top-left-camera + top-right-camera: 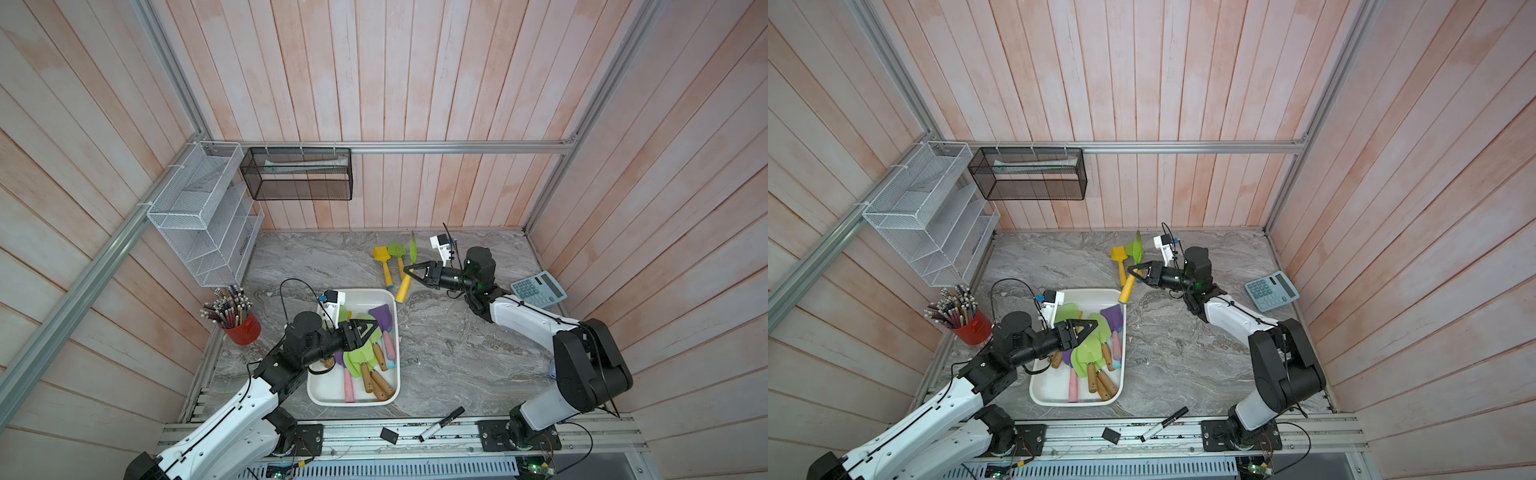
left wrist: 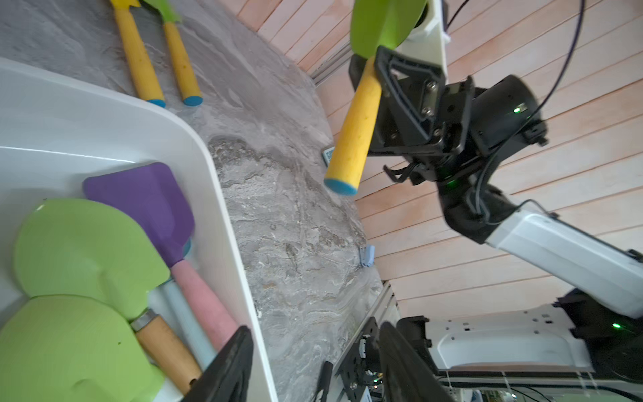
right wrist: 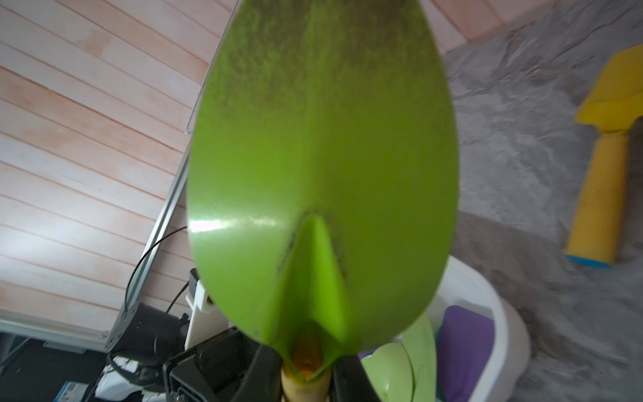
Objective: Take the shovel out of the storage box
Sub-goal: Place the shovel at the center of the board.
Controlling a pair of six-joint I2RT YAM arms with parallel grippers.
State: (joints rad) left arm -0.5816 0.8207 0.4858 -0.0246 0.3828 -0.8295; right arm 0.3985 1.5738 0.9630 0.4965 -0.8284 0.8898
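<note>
Right tool (image 1: 409, 272) has a shovel (image 1: 405, 286) clamped: green blade, yellow handle with a blue end cap, gripped right at the top of the handle just under the blade. It's up off the bench (image 1: 436, 353) and tilted. The blade points toward the back wall (image 1: 415, 187), and the handle end hangs just beside the far corner of the storage box (image 1: 332, 388), outside the rim. In the right wrist view the blade fills most of the picture.

Left tool (image 1: 374, 328) hovers over the box, jaws partway apart with nothing between them.

Inside the box there's a pile: light green shovels (image 1: 361, 359) with wooden handles and a purple shovel (image 1: 382, 318) with a pink handle. Beyond the box, a yellow shovel (image 1: 384, 266) and a small green-bladed shovel (image 1: 397, 249) lie side by side on the bench.
</note>
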